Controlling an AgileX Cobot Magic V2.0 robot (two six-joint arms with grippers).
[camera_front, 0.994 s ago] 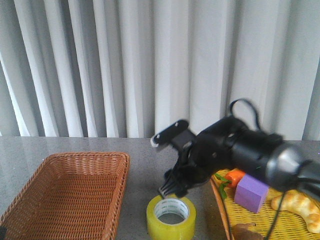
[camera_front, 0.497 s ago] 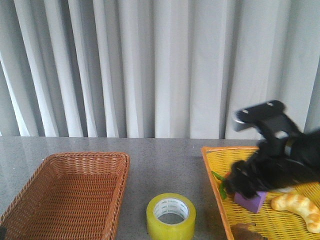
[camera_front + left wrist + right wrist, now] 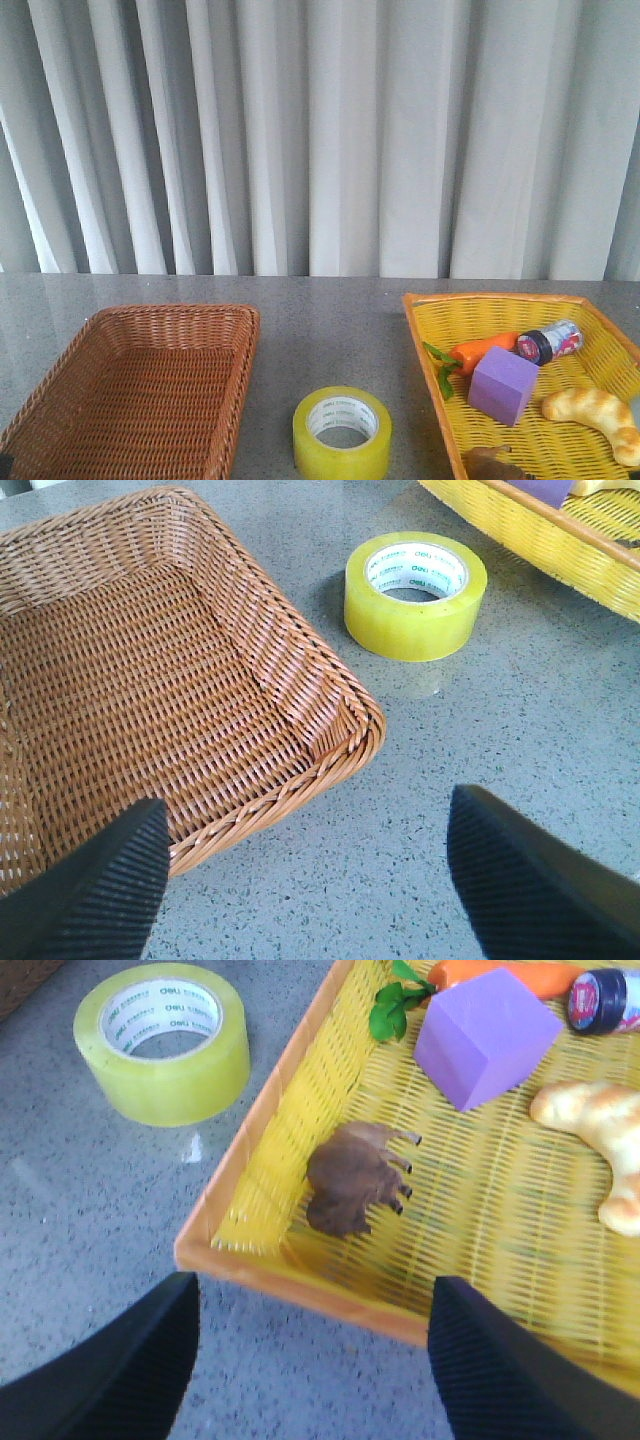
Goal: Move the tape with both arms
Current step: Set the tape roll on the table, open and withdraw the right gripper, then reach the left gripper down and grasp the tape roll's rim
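The yellow tape roll [image 3: 342, 432] lies flat on the grey table between the brown wicker basket [image 3: 60, 375] and the yellow tray [image 3: 420, 330]. It also shows in the left wrist view [image 3: 415, 595] and the right wrist view [image 3: 162, 1048]. My left gripper [image 3: 310, 880] is open and empty, over bare table by the wicker basket's corner [image 3: 350, 730], well short of the tape. My right gripper [image 3: 315, 1360] is open and empty, over bare table just outside the tray's orange rim [image 3: 300, 1285]. Neither arm shows in the front view.
The yellow tray holds a purple foam cube [image 3: 503, 385], a toy carrot [image 3: 480, 350], a small dark jar [image 3: 548, 342], a croissant [image 3: 595, 412] and a brown animal figure [image 3: 352, 1178]. The wicker basket has nothing in it. A grey curtain hangs behind the table.
The right arm, which was just above the tape a second ago, has swung right over the tray and pulled back out of the front view. The tape has stayed in place.
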